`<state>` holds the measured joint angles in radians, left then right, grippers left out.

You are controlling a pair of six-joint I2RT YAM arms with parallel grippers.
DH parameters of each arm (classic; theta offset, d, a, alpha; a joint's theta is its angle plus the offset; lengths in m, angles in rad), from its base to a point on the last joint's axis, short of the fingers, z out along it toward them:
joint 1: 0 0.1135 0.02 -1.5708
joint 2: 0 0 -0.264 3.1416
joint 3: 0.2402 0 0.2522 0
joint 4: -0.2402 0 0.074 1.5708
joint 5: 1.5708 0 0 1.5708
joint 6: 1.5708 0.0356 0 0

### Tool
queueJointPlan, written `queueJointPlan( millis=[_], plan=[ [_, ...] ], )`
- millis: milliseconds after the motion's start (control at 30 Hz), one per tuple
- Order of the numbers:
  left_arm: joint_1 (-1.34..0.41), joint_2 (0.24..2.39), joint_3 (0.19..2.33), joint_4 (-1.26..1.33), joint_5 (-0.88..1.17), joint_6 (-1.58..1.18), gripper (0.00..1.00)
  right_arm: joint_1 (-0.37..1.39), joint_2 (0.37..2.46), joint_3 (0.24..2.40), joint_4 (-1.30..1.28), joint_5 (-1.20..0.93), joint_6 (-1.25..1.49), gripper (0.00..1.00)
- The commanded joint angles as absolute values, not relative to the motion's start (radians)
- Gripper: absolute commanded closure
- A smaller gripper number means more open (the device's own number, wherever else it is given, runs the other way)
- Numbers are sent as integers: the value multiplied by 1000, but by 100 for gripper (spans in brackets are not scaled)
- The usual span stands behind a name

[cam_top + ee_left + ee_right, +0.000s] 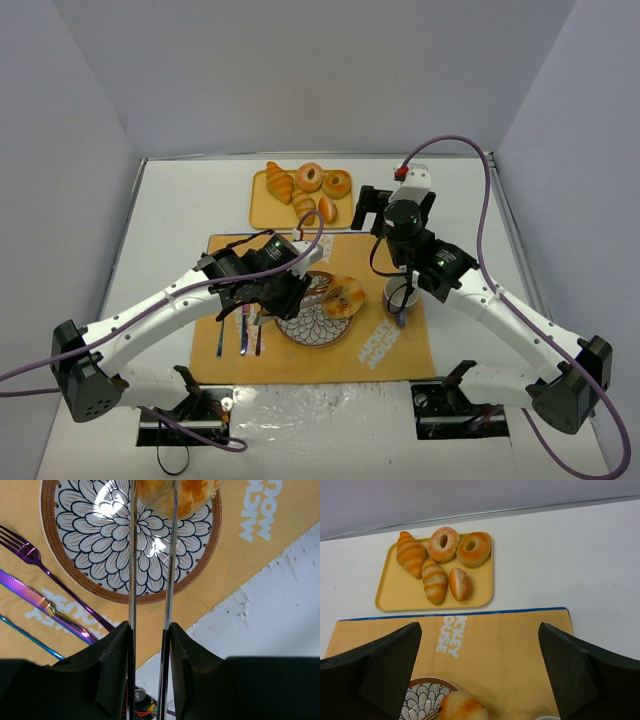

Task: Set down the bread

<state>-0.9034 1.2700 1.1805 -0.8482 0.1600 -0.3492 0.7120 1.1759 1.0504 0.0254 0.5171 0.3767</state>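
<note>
Left pincer point(148, 630): clamped tight on the tongs point(132, 570), its black fingers pressing both steel arms from outside.
Tongs: the arms run toward 12 o'clock in the left wrist view, over the plate point(95, 535); the tips are cut off by the frame edge.
Bun point(192, 492): golden and glazed, at the tong ends. One arm runs along its side, the other crosses it. Whether it is pinched I cannot tell. From above it sits over the plate's rim at 2 o'clock.
Plate: flower pattern, brown rim, on the mat point(400, 350).
Cutlery: fork point(30, 555), knife point(47, 605) and a blue handle point(25, 634) on the mat, at the plate's 9 o'clock from above.
Cup point(400, 295): on the mat at the plate's 3 o'clock.
Right pincer point(479, 630): fingers wide apart with nothing between them, above the mat's far edge, at the cup's 12 o'clock.
Tray point(390, 597): yellow, on the table point(180, 210) at the mat's 12 o'clock.
Long roll point(435, 580): ridged, mid-tray, touching the croissant point(411, 554) at its 10 o'clock.
Others on the tray: pale doughnut point(443, 544) at 12 o'clock, brown doughnut point(473, 549) at 2 o'clock, oval roll point(460, 583) just beside the long roll at 3 o'clock.
</note>
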Motion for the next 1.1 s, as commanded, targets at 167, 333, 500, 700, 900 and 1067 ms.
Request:
queueJointPlan(
  millis=[167,333,500,700,900,1067],
  plan=[
    [-913,1251,1219,-837,157,-356,83,704,1161,1077,74,545,385,0],
    [-913,1243,1228,-857,148,-352,69,704,1160,1074,73,540,391,0],
    [-913,1227,1229,-874,143,-348,58,704,1160,1072,73,538,395,0],
    [-913,1212,1241,-891,137,-341,54,704,1160,1069,74,537,399,0],
    [-913,1197,1285,-916,130,-332,54,704,1158,1069,74,535,399,0],
    [-913,1201,1328,-947,94,-329,54,704,1155,1066,72,536,399,0]
  ],
)
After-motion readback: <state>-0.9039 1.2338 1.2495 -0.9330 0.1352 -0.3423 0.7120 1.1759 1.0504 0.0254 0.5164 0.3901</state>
